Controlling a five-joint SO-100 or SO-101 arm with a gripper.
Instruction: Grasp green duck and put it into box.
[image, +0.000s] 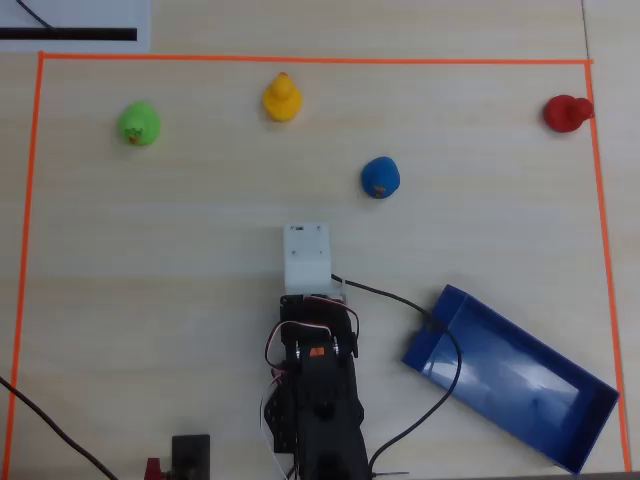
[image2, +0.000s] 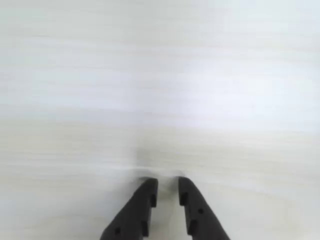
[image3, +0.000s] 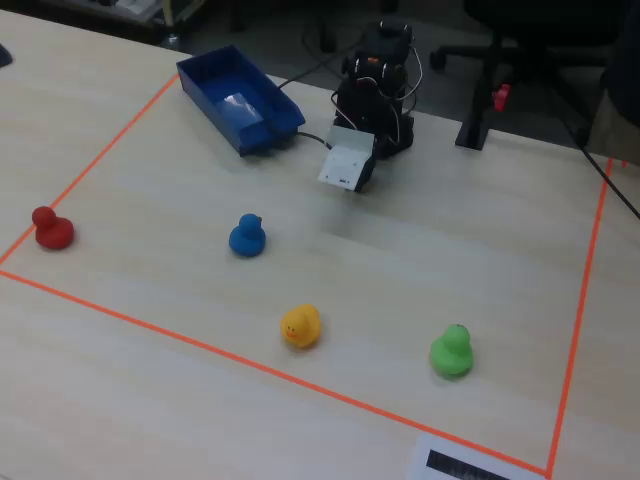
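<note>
End effector (image2: 165, 186) base cut off below.

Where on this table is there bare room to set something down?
The widest bare stretch runs from the green duck down the left tape line in the overhead view. Another lies between the blue duck and red duck. The arm and box crowd the near edge.

The green duck (image: 138, 123) is bright green with an orange beak; the other ducks are yellow (image: 282, 98), blue (image: 380, 177) and red (image: 566, 113); the box (image: 578, 392) is dark blue; the table (image: 150, 260) is pale wood with orange tape (image: 300, 59) near its edges; the gripper (image2: 164, 192) is black.
</note>
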